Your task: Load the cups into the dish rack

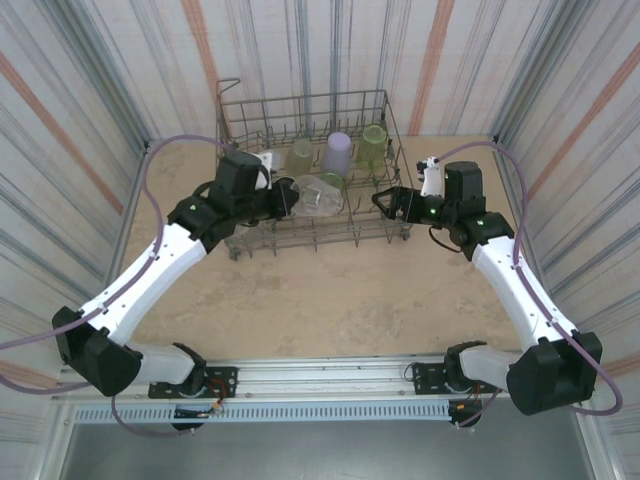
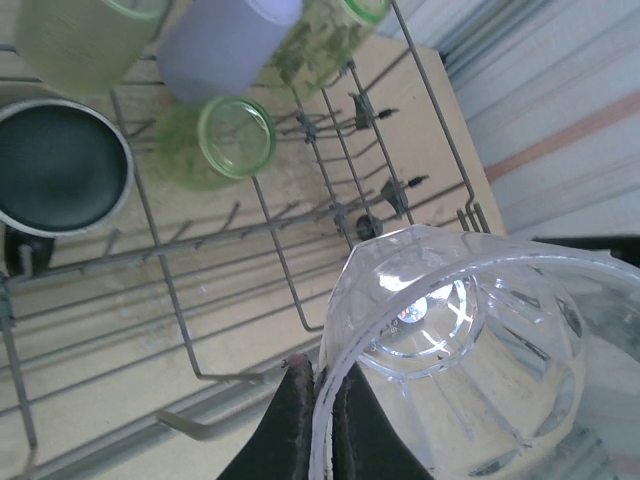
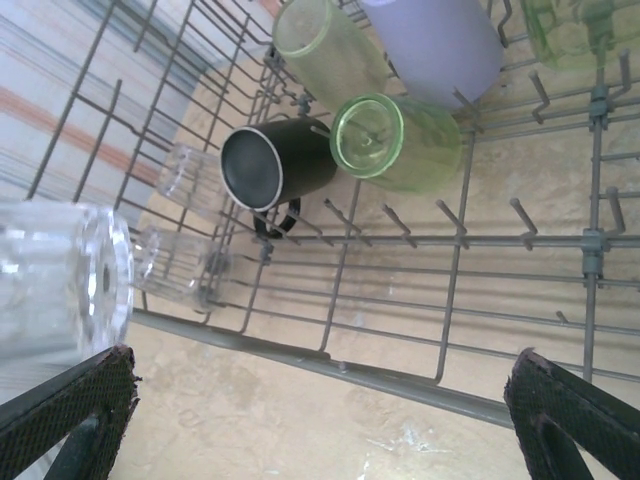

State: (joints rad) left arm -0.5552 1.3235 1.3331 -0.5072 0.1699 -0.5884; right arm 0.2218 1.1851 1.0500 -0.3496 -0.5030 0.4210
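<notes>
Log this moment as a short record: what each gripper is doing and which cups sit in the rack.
left gripper: shut on the rim of a clear cup, over the dish rack
right gripper: open, empty, at the rack's right side
in rack: lavender cup, dark cup, yellow-green cups

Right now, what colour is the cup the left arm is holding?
Clear, see-through plastic. The cup shows best in the left wrist view.
</notes>
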